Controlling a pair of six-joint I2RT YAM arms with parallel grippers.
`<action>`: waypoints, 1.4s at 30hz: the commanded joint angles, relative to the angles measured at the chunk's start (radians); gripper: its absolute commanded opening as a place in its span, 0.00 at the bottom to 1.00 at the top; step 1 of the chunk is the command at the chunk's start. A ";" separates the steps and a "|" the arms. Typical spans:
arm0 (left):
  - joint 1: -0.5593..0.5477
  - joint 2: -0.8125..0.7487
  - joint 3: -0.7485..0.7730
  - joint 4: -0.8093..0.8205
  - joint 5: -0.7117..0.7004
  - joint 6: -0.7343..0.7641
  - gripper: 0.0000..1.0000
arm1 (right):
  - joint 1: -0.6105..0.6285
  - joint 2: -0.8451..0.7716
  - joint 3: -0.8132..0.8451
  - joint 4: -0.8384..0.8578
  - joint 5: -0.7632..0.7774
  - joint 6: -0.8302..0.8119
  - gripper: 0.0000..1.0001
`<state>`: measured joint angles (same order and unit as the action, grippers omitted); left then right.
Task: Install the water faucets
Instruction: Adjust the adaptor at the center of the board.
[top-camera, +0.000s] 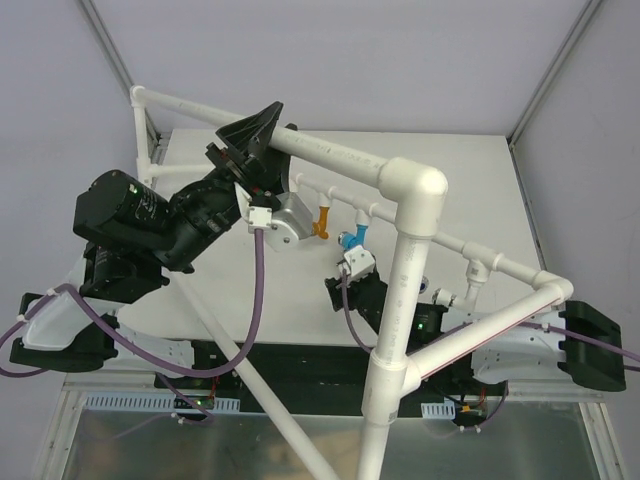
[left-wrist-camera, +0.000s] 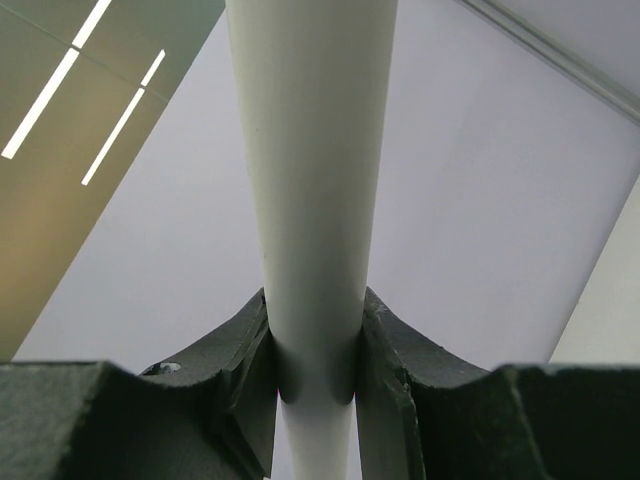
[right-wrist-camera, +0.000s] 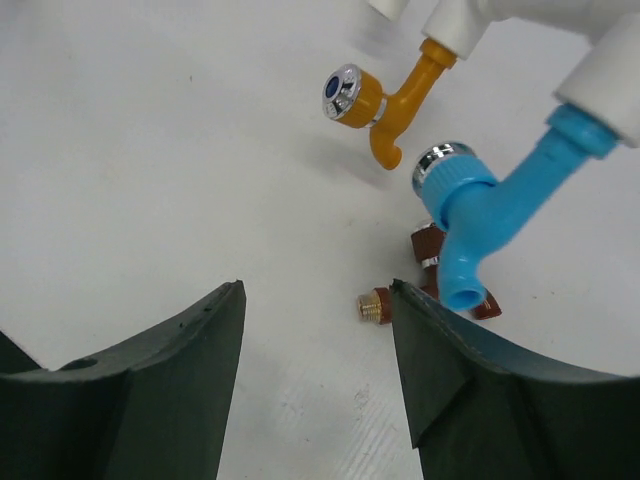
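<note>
**Left jaws clamped on the pipe, right jaws open below the taps**

My left gripper (top-camera: 258, 135) is at about ten o'clock over the table (top-camera: 480, 190). Its jaws are closed on a tube of the white pipe frame (top-camera: 330, 152). In my left wrist view that tube runs straight up to twelve o'clock, and both fingers (left-wrist-camera: 245, 360) press against its sides.

Near the middle of the table, two of the faucets hang from white fittings on the frame's lower rail. The orange faucet (top-camera: 322, 222) is the left one, and the blue faucet (top-camera: 353, 237) is just beside it at its four o'clock. Both have their spouts turned down.

My right gripper (right-wrist-camera: 318, 300) is just below the blue faucet. Its jaws stand apart and hold nothing, with the brown faucet's brass end on the table well below them. From this wrist view the orange faucet (right-wrist-camera: 385, 105) is at one o'clock and the blue faucet (right-wrist-camera: 480, 210) at two o'clock. The brown faucet (right-wrist-camera: 430, 248) lies loose on the table, partly hidden behind the blue spout. Its brass threaded end points to nine o'clock, well below the tip of my right-hand finger (right-wrist-camera: 450, 370).
</note>
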<state>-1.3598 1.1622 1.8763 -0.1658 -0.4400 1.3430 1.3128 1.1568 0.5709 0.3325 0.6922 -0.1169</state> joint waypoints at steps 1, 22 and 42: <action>0.011 -0.090 0.055 0.305 -0.022 0.048 0.00 | 0.078 -0.120 -0.052 -0.015 0.116 0.066 0.66; 0.010 -0.081 0.066 0.302 -0.014 0.053 0.00 | 0.425 -0.175 0.191 -1.367 0.575 1.110 0.67; 0.010 -0.133 0.060 0.275 -0.058 0.067 0.00 | 0.252 -0.247 0.469 -1.917 0.898 1.587 0.70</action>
<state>-1.3472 1.1469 1.8660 -0.2268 -0.5106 1.3655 1.6032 0.9733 0.9390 -1.2701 1.3838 1.6226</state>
